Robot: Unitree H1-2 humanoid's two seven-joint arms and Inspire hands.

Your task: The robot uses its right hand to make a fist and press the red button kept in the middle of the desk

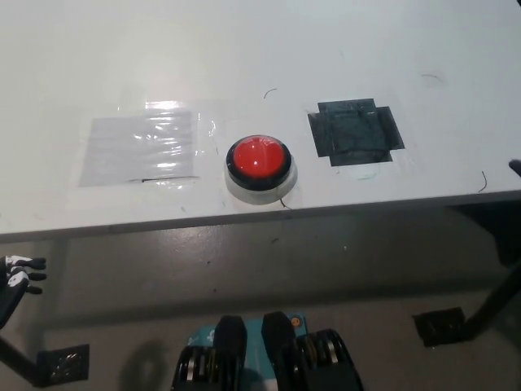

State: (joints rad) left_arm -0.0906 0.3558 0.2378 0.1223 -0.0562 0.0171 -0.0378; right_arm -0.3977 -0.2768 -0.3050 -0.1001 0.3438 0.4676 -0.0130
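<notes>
A round red button (258,159) with a black ring on a white base sits in the middle of the white desk (244,57), close to its front edge. Nothing touches it. Of my black right hand (516,167), only a small dark tip shows at the picture's right edge, level with the button and far to its right. My white left hand (19,275) rests low at the lower left, below the desk's edge, holding nothing, with its fingers apart.
A patch of clear shiny tape (138,148) lies left of the button and a black tape patch (355,133) right of it. The desk's front edge (260,218) runs across the picture. Below it are grey floor and black desk feet (440,326).
</notes>
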